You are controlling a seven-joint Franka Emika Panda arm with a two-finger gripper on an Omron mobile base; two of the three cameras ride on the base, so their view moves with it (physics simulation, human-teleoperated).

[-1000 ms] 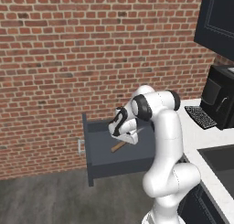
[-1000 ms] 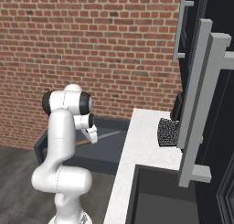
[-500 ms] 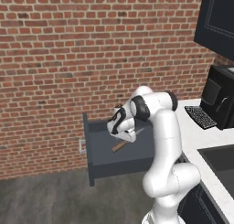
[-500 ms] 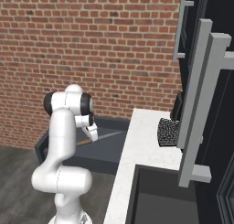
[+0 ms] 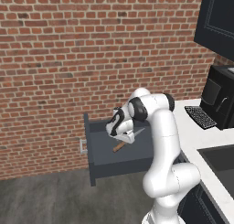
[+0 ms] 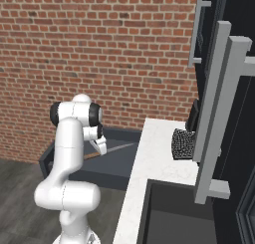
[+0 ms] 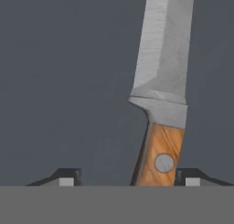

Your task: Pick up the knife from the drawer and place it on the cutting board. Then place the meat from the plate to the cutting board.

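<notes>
Hand view: wooden-handled, silver-bladed knife [image 7: 161, 104] lies right of centre on the slate-grey drawer [image 7: 64, 81] floor; gripper [image 7: 128, 176] fingers apart, straddling the handle. Close squarely, then lift straight.

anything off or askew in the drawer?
Nothing damaged or spilled. The knife lies flat in the open drawer, but sits off-centre between the hand's fingers, close to one.

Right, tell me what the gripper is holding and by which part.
Nothing yet. The gripper is open, its fingertips straddling the wooden handle of the knife, which lies flat in the drawer.
</notes>
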